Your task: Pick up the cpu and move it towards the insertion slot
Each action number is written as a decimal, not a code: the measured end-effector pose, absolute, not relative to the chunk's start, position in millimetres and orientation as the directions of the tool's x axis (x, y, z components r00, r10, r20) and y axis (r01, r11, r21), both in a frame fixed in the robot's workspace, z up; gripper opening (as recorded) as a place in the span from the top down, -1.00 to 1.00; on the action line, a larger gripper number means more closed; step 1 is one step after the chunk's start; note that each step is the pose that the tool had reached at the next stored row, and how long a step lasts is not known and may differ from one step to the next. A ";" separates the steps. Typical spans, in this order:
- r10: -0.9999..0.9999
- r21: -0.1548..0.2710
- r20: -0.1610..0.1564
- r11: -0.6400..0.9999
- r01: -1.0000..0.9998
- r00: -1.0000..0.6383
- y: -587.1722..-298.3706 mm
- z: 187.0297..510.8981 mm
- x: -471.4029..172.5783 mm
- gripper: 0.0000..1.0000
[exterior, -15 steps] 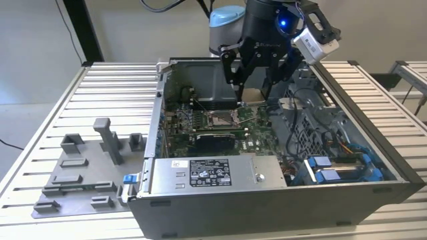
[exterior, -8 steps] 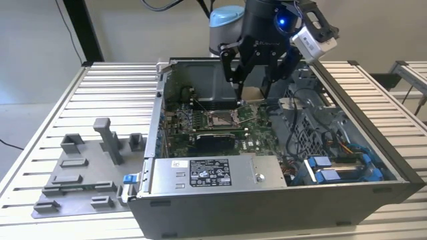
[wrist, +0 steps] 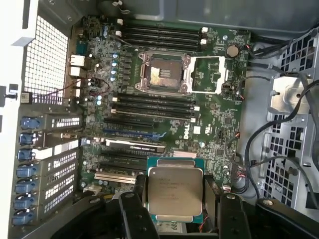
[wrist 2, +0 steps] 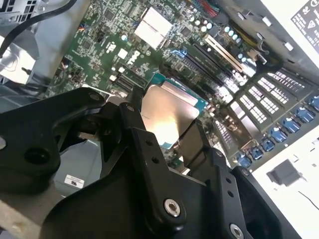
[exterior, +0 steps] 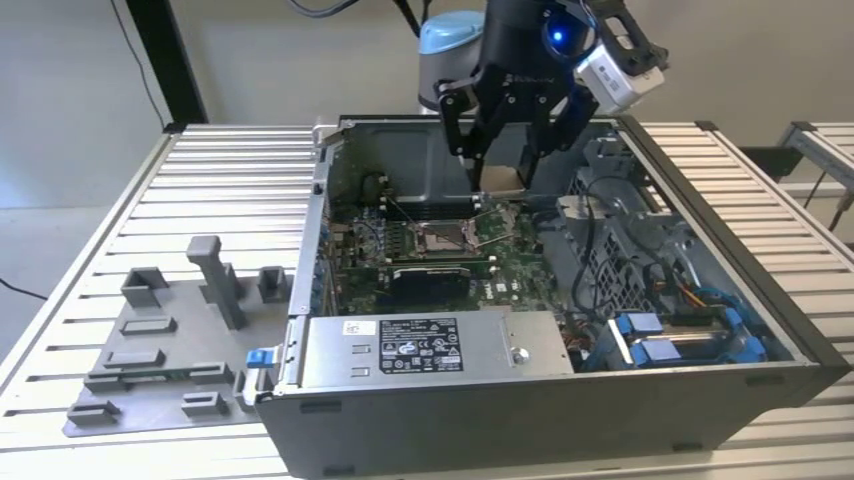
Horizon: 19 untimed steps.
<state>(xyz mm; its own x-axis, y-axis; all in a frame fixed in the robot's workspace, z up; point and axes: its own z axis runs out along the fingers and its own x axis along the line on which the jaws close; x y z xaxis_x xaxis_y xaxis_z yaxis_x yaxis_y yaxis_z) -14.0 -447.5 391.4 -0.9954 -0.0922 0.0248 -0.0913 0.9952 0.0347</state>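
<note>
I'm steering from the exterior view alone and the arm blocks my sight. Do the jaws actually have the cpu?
Observer: Yes. In the first wrist view the cpu is clamped between the jaws, one on each side edge, with its metal top facing the camera.
Operator: Is the insertion slot free?
Observer: In that view the insertion slot shows a bare centre with nothing seated in it. A metal frame lies beside it.
Operator: Is the chip over it?
Observer: No. In that view it appears apart from the slot, with rows of long black slots between them.
</note>
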 end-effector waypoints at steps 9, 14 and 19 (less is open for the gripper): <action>-0.092 0.035 0.025 0.995 -0.091 -0.995 -434.5 391.3 -14.1 1.00; -0.092 0.035 0.025 0.995 -0.091 -0.995 -427.6 391.2 -14.1 1.00; -0.092 0.035 0.025 0.995 -0.091 -0.995 -422.5 391.1 -14.1 1.00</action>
<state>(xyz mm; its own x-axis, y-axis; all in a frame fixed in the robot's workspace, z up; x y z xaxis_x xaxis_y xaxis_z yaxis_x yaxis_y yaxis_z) -14.1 -422.5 391.1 -0.9954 -0.0922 0.0247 -0.0913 0.9952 0.0355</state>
